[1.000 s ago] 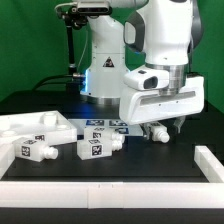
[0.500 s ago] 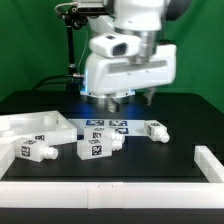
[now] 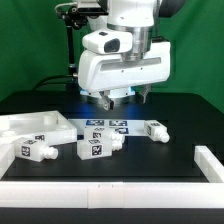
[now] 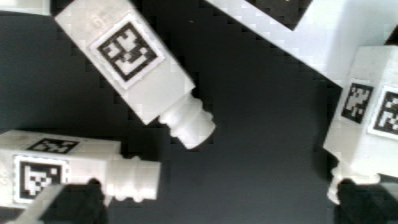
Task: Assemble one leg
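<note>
Four white legs with black-and-white tags lie on the black table: one at the exterior view's left (image 3: 34, 150), two in the middle (image 3: 94, 148), one at the right (image 3: 155, 130). My gripper (image 3: 122, 98) hangs open and empty, well above the table, between the middle legs and the right one. In the wrist view my gripper (image 4: 217, 206) holds nothing. Its dark fingertips (image 4: 64, 205) show only at the frame's edge. Under it lie one leg (image 4: 135, 62) with its ribbed peg end towards the gap, a second leg (image 4: 64, 162), and a third (image 4: 366, 112).
The large white tabletop (image 3: 30, 124) lies at the exterior view's left. The marker board (image 3: 103, 125) lies flat behind the legs. A white rail (image 3: 110, 190) runs along the front and up the right side (image 3: 210, 160). The arm's base (image 3: 100, 65) stands at the back.
My gripper has risen from low beside the right leg and moved to the exterior view's left. The right leg stays on the table, now in plain sight.
</note>
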Motion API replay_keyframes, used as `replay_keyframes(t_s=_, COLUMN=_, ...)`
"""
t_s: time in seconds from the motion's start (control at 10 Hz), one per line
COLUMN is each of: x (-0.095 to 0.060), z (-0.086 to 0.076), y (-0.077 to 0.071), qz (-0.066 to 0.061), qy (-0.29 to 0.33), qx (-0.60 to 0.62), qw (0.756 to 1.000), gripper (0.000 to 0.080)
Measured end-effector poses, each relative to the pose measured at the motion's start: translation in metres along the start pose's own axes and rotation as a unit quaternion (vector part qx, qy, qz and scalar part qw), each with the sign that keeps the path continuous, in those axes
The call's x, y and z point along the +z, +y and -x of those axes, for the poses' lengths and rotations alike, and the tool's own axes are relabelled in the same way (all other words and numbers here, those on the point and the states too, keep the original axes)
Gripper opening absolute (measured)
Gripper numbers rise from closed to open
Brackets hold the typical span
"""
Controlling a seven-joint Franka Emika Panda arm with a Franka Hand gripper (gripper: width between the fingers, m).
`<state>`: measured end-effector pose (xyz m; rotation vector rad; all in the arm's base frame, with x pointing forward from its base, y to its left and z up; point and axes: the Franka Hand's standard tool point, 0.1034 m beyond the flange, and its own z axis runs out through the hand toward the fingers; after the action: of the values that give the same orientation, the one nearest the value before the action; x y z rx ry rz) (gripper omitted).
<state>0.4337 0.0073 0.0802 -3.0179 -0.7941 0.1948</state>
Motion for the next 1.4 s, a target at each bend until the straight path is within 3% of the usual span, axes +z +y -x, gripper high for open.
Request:
replay_keyframes(t_s=0.1, x=0.009, z=0.012, y=0.014, qz=-0.014, qy=-0.012, qx=0.005, qw=1.0, gripper=0.0648)
replay_keyframes(t_s=0.2, x=0.003, z=0.024, y=0.031, qz=-0.021, qy=-0.026, qx=0.022, qw=0.999, gripper=0.0648)
replay_keyframes(t_s=0.4, x=-0.006, z=0.04, y=0.063, qz=-0.021, qy=-0.033, qx=0.046, qw=0.998, gripper=0.0648)
replay_keyframes(t_s=1.1, x=-0.004, z=0.041, y=0.062, qz=-0.023, qy=-0.035, qx=0.038, qw=0.998, gripper=0.0648)
replay_keyframes(t_s=1.3, x=0.0, z=0.069, y=0.107, qz=-0.02, qy=-0.032, qx=0.055, qw=0.998, gripper=0.0648)
replay_keyframes(t_s=1.4, x=0.005, z=0.075, y=0.121, qz=-0.022, qy=-0.032, qx=0.058, qw=0.998, gripper=0.0648)
